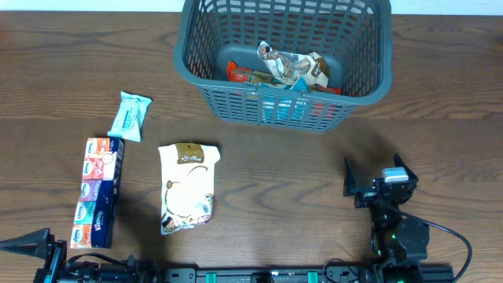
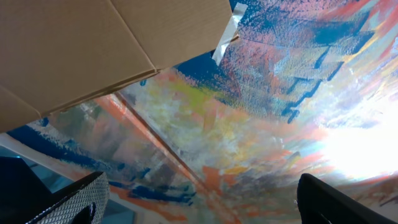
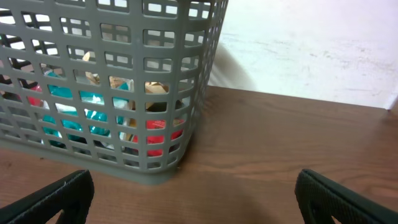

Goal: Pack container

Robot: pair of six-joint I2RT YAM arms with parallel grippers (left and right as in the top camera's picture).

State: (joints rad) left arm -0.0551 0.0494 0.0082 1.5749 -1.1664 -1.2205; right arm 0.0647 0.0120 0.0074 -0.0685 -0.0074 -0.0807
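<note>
The dark grey basket [image 1: 369, 75] stands at the table's far centre and holds several snack packets [image 1: 291, 69]. In the right wrist view it fills the upper left [image 3: 149, 168], with red and teal packets showing through the slots. On the table lie a cream bag [image 1: 187, 187], a light teal packet [image 1: 129, 116] and a multipack of tissues [image 1: 98, 192]. My right gripper [image 1: 376, 174] is open and empty, on the near side of the basket's right end [image 3: 196, 199]. My left gripper [image 1: 35, 251] is at the near left corner, open and empty [image 2: 205, 205], and its camera points away from the table.
The left wrist view shows only a cardboard sheet [image 2: 93, 50] and a painted surface [image 2: 267, 112]. Bare wood table [image 1: 283, 181] lies between the cream bag and my right gripper. A white wall [image 3: 311, 43] stands behind the table.
</note>
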